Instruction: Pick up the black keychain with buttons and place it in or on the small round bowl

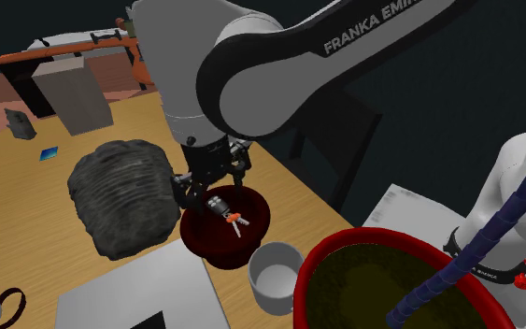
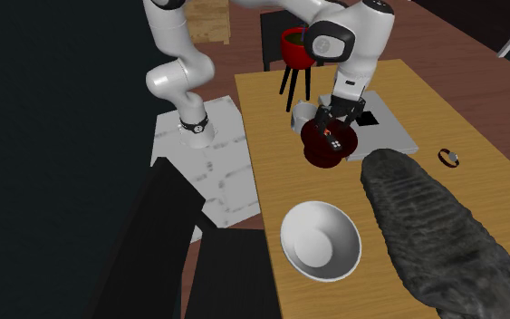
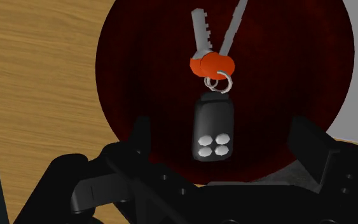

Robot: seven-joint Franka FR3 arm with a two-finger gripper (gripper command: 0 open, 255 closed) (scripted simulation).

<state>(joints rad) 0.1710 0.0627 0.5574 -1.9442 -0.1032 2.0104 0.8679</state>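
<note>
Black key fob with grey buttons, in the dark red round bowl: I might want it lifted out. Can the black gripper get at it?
Probably yes. The black two-finger gripper hangs open above the black key fob, which lies uncovered in the dark red round bowl, between fingers that do not touch it.

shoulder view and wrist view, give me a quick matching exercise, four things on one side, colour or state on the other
Things:
1. black key fob
2. hand
3. cup
4. rock-like lump

Colour or state:
a. grey
b. open, above the fob
c. white
d. lying in the dark red bowl

Pairs: 1-d, 2-b, 3-c, 4-a
</note>
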